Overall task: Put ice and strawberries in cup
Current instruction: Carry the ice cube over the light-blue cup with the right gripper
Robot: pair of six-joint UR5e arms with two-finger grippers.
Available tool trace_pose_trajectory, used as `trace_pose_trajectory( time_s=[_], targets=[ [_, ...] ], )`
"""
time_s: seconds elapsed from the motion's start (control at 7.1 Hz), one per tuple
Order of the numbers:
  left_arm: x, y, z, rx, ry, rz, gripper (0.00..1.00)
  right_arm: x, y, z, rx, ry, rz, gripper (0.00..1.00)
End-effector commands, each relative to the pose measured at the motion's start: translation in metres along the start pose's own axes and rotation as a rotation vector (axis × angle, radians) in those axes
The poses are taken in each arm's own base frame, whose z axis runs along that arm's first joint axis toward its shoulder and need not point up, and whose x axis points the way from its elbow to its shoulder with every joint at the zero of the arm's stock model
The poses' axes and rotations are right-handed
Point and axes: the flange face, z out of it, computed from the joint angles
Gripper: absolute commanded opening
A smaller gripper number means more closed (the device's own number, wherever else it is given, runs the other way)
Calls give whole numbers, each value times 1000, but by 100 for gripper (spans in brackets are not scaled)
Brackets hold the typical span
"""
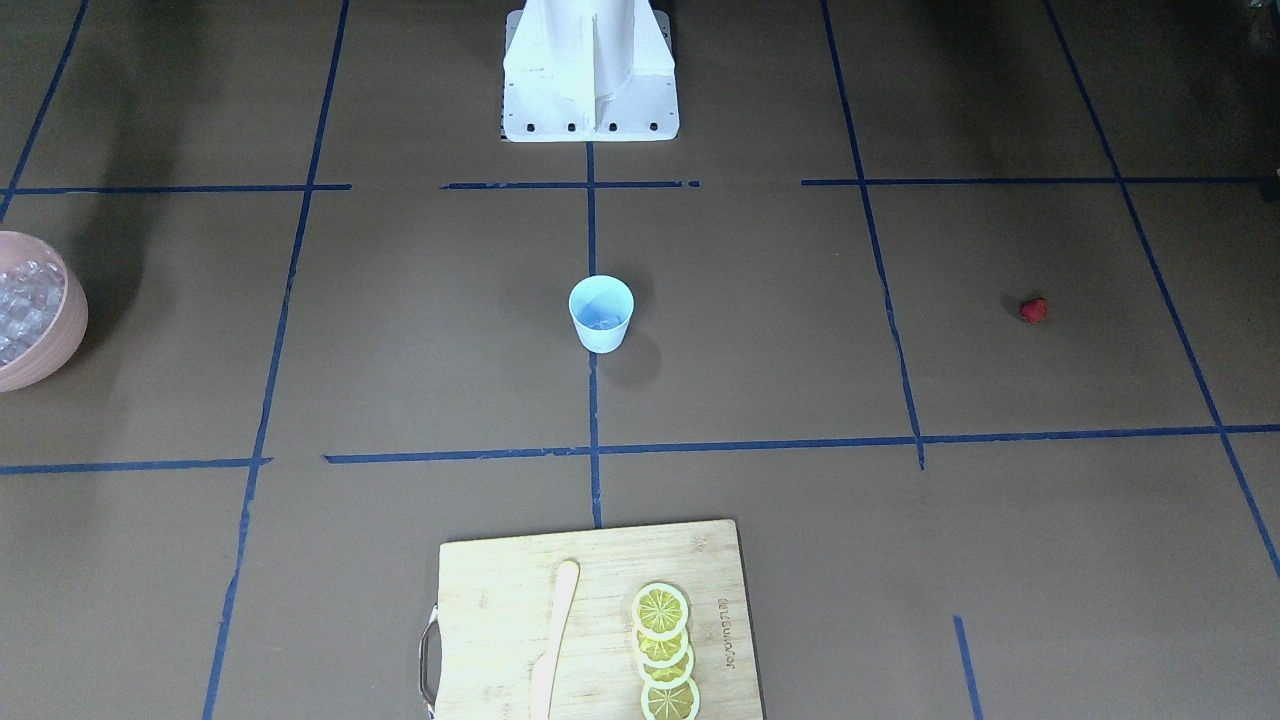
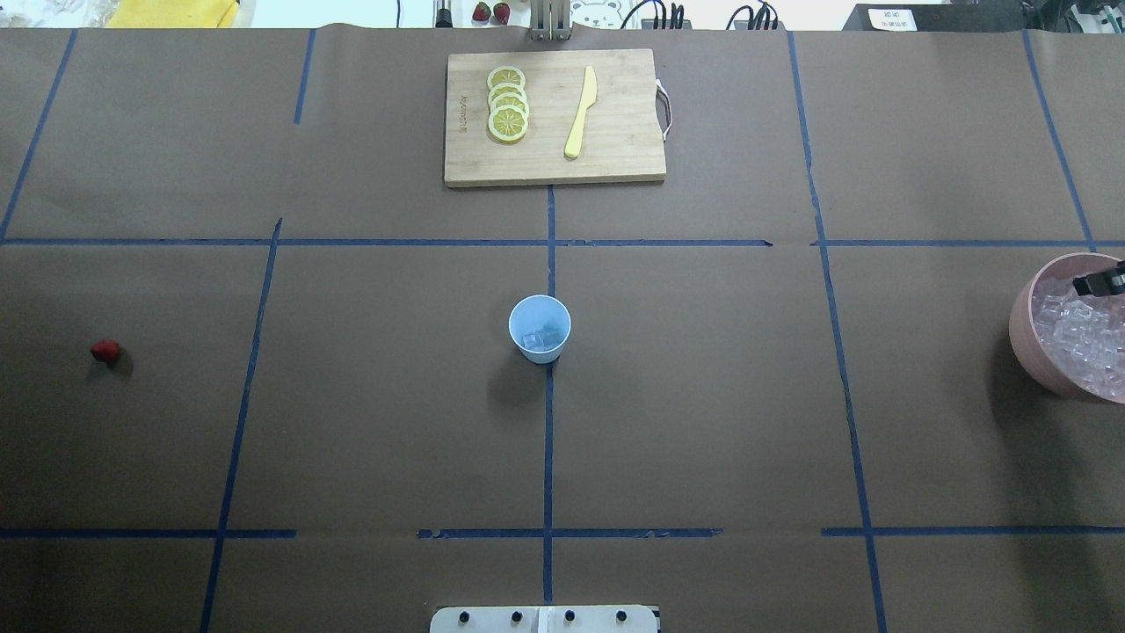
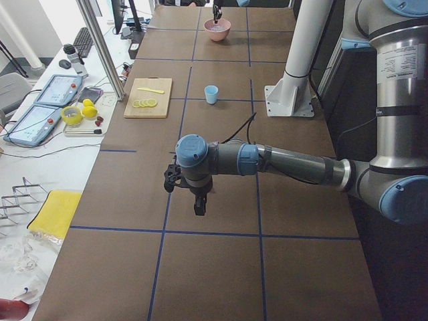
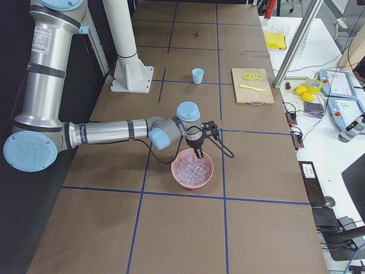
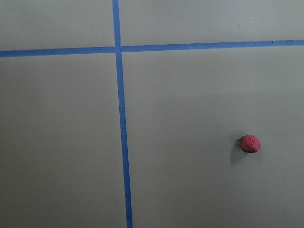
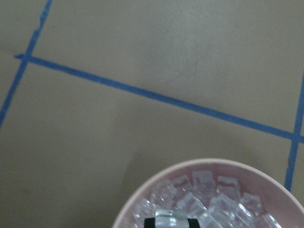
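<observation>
The pale blue cup [image 2: 540, 328] stands upright at the table's middle, with clear ice in its bottom; it also shows in the front view [image 1: 601, 313]. The red strawberry [image 2: 106, 352] lies alone on the table far to the left, and shows in the left wrist view [image 5: 250, 143]. My left gripper [image 3: 199, 204] hangs above the table; I cannot tell if it is open or shut. My right gripper [image 6: 171, 221] is over the pink bowl's [image 2: 1046, 360] far rim, its black tips closed on a clear ice cube [image 6: 171, 214]. Loose ice [image 2: 1085, 338] fills the bowl.
A wooden cutting board [image 2: 615, 163] at the far side of the table holds several lemon slices [image 2: 508, 114] and a pale knife [image 2: 581, 112]. The white robot base [image 1: 590, 70] stands at the near middle edge. Blue tape lines grid the brown table.
</observation>
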Motion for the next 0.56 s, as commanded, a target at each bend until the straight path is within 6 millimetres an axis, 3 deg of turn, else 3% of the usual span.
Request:
trace_pose_trajectory(
  time_s=[0.0, 0.14, 0.28, 0.42],
  targets=[
    [1, 0, -1, 2, 0, 3, 100, -74, -56, 3, 21, -57, 98, 3],
    [1, 0, -1, 2, 0, 3, 100, -122, -82, 7, 11, -85, 123, 4],
    [1, 0, -1, 2, 0, 3, 100, -181, -101, 12, -3, -93, 141, 4],
    [1, -1, -1, 2, 0, 3, 100, -258, -118, 18, -20, -55, 166, 4]
  ],
)
